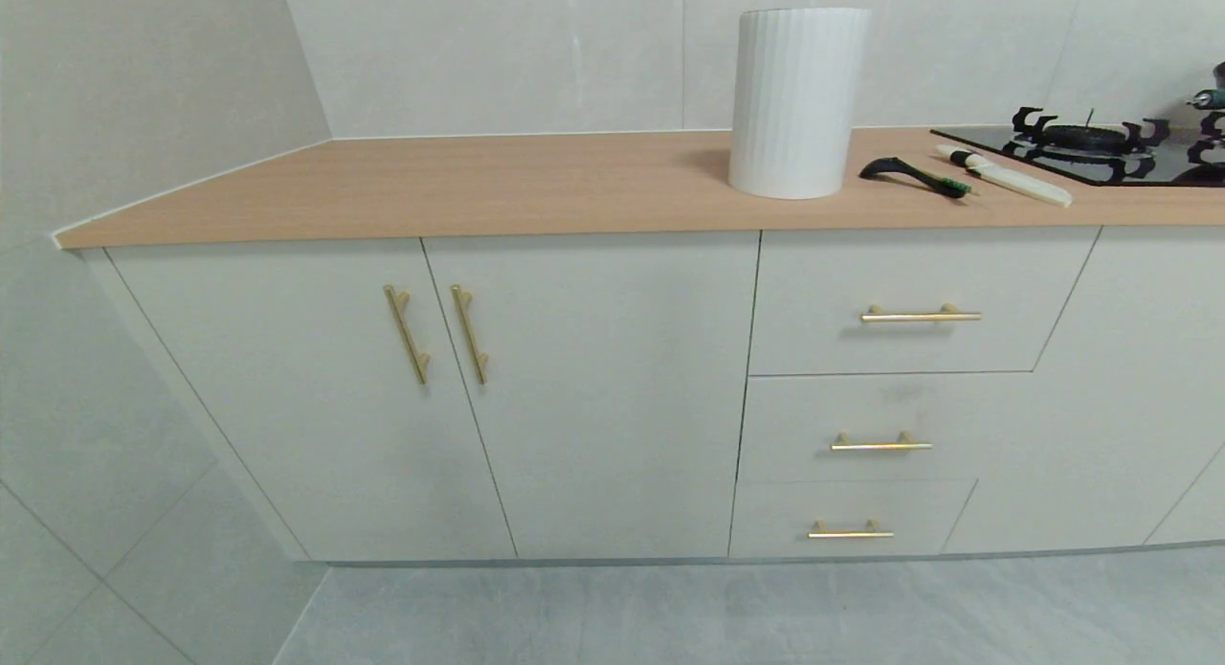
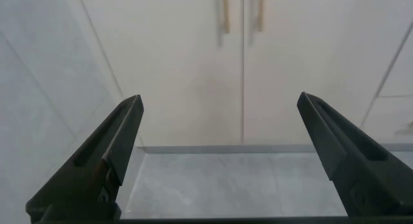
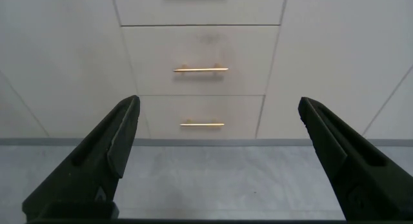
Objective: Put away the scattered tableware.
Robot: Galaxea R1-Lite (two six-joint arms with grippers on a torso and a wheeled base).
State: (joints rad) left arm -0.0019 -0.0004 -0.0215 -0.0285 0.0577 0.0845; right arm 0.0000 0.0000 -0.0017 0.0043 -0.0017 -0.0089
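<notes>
On the wooden countertop (image 1: 459,182), a tall white ribbed holder (image 1: 796,100) stands upright. Just right of it lie a black-handled utensil (image 1: 914,176) and a cream-coloured utensil (image 1: 1003,174), side by side near the stove. My left gripper (image 2: 219,114) is open, low down, facing the double cabinet doors (image 2: 242,56) with nothing between its fingers. My right gripper (image 3: 219,114) is open too, low in front of the drawers (image 3: 201,59), holding nothing.
A black gas hob (image 1: 1101,148) sits at the counter's right end. Below are two cabinet doors with gold handles (image 1: 435,332) and three drawers with gold handles (image 1: 919,314). A tiled wall closes off the left side. Grey floor (image 1: 670,612) lies in front.
</notes>
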